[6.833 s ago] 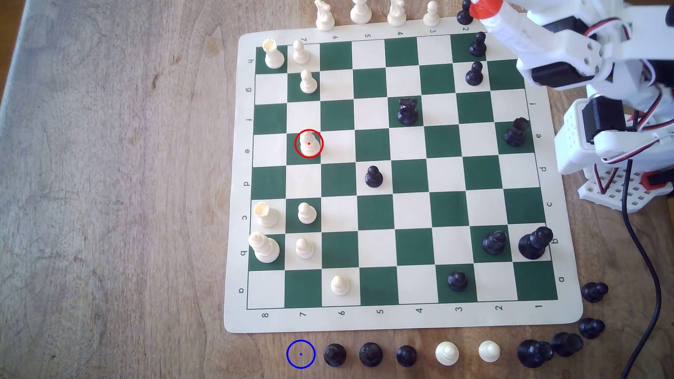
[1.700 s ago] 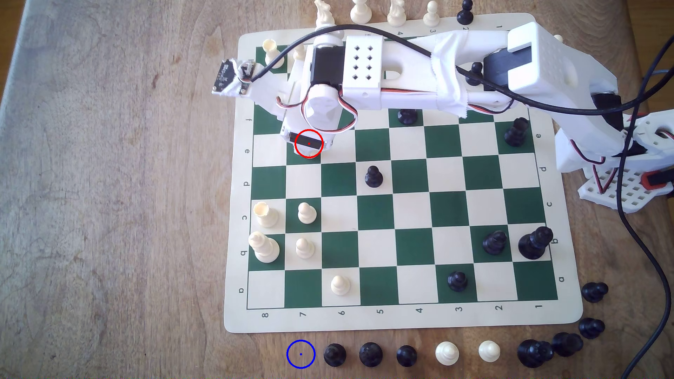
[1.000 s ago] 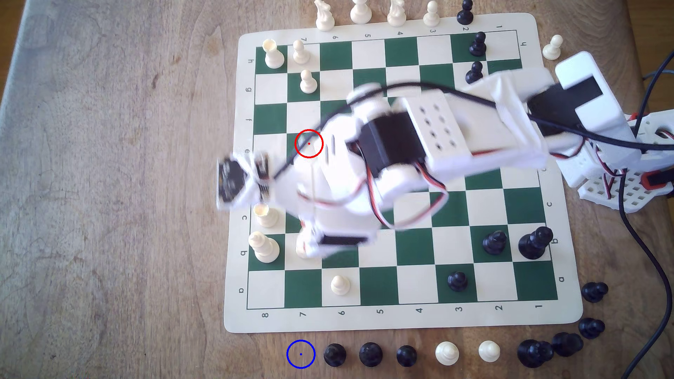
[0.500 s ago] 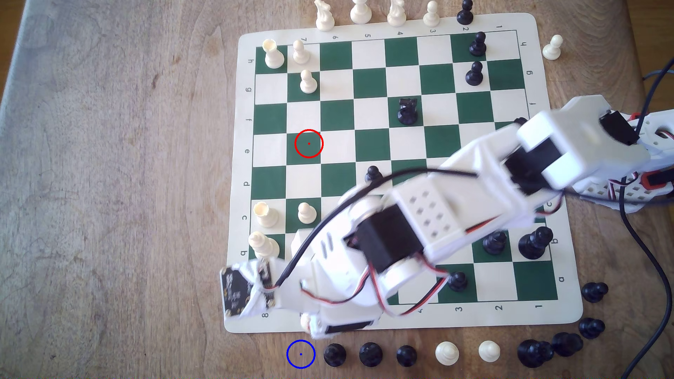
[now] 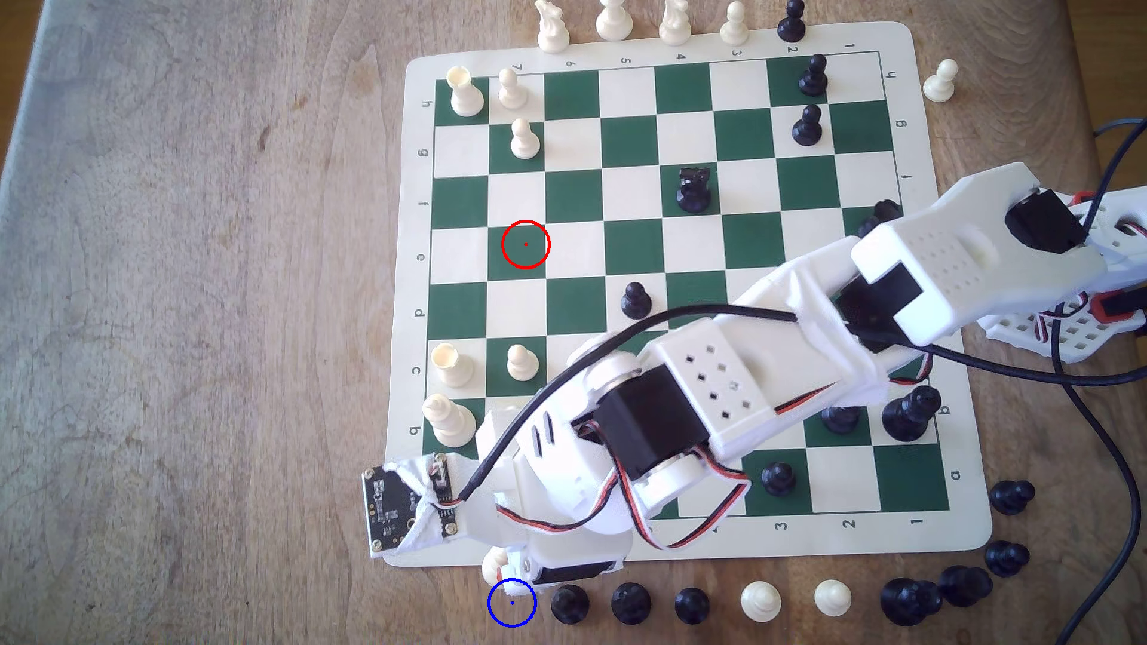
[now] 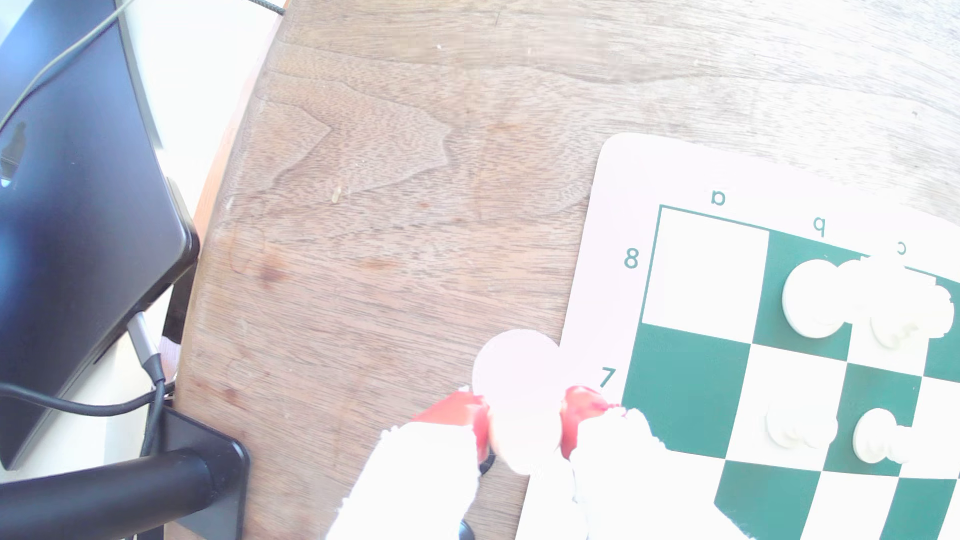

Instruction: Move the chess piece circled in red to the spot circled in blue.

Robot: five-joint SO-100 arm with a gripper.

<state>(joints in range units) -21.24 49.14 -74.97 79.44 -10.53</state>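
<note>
Cream-white plastic, round-headed and flare-based, the small pawn (image 6: 519, 394) sits clamped between the red-tipped fingers (image 6: 582, 410) of the white gripper (image 6: 524, 415), its round base facing down over bare wood beside the mat corner. In the exterior view the pawn (image 5: 494, 563) peeks out just off the mat's near edge, almost touching the thin blue circle with a centre dot (image 5: 512, 603) drawn on the brown, grainy wooden worktop (image 5: 186, 310). The red circle (image 5: 526, 244) rings a green square of the flat green-and-cream chess mat (image 5: 683, 546). Right of the blue circle, in the exterior view, stand three black round-topped pieces (image 5: 630, 603) in a row, then two cream ones (image 5: 761, 600).
</note>
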